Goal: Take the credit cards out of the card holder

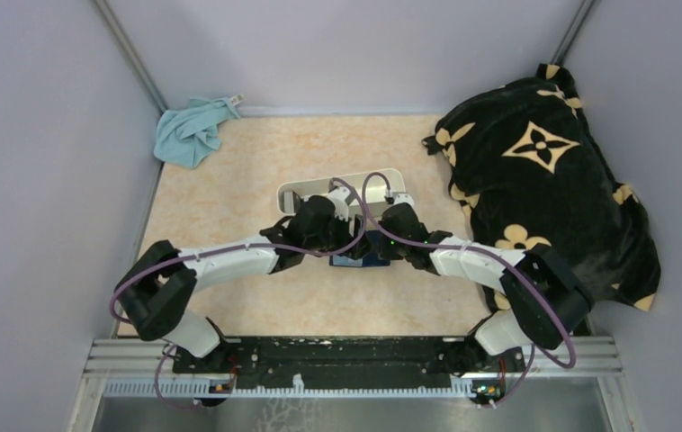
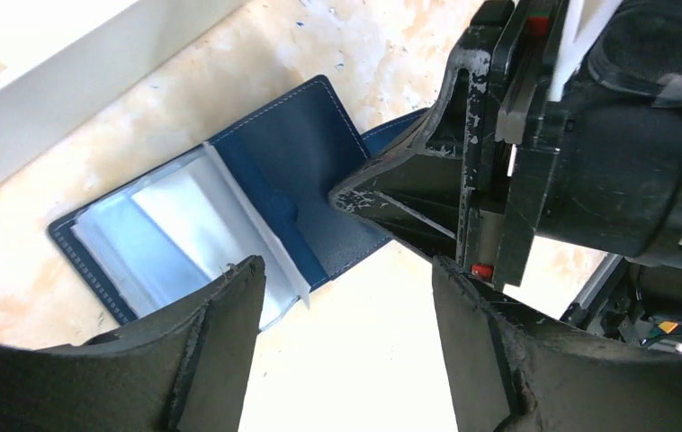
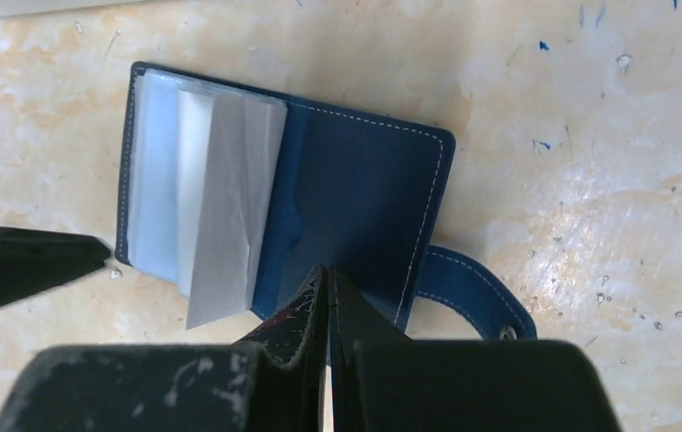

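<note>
The card holder [image 3: 364, 189] lies open on the table, navy blue, with its snap tab [image 3: 472, 292] sticking out to the right. Clear plastic sleeves [image 3: 202, 207] fan up from its left half. I cannot make out any credit cards in them. My right gripper [image 3: 328, 270] is shut, its tips resting on the bare right flap with nothing between them. My left gripper [image 2: 346, 270] is open and empty, just off the holder's near edge [image 2: 283, 153], with one finger [image 2: 229, 315] over the sleeves. In the top view both grippers [image 1: 346, 241] [image 1: 375, 248] meet over the holder [image 1: 355, 260].
A long white oblong tray [image 1: 342, 184] stands just behind the grippers and also shows in the left wrist view [image 2: 67, 72]. A light blue cloth [image 1: 192, 130] lies at the back left. A black blanket with gold flowers [image 1: 544, 180] fills the right side.
</note>
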You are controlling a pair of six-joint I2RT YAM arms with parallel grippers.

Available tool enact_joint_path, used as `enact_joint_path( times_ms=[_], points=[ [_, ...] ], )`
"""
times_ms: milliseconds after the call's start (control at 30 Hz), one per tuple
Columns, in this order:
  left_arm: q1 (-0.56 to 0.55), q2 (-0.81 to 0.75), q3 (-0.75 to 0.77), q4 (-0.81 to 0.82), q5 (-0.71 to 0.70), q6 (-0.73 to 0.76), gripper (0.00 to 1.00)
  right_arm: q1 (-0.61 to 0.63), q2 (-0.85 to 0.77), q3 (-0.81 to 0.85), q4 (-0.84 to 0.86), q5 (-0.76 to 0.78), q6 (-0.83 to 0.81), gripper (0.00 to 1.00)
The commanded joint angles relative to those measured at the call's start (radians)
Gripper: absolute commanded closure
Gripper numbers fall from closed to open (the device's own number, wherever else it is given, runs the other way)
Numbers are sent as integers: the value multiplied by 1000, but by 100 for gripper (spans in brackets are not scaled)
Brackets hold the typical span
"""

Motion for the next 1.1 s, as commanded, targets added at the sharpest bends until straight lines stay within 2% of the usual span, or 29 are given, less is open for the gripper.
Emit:
enact_joint_path(
  times_ms=[0,100,300,500,700,900,1067],
  points=[
    [6,-60,-51,5,-89,-7,26,-9,3,-35,77,11,26,100],
    [12,-49,-47,-31,-114,-37,27,-9,1,-62,95,-2,33,100],
    [19,-31,-85,2,-137,-92,31,-9,-16,-90,96,1,33,100],
    [25,14,-96,13,-152,-114,30,-15,-29,-111,95,-1,32,100],
    [26,3,-111,1,-244,-102,29,-23,-41,-126,96,-3,27,100],
    [28,51,-91,-5,-206,-105,29,-27,-30,-125,99,-10,24,100],
    [28,88,-105,47,-121,-146,30,-28,-27,-120,96,-10,22,100]
  ],
)
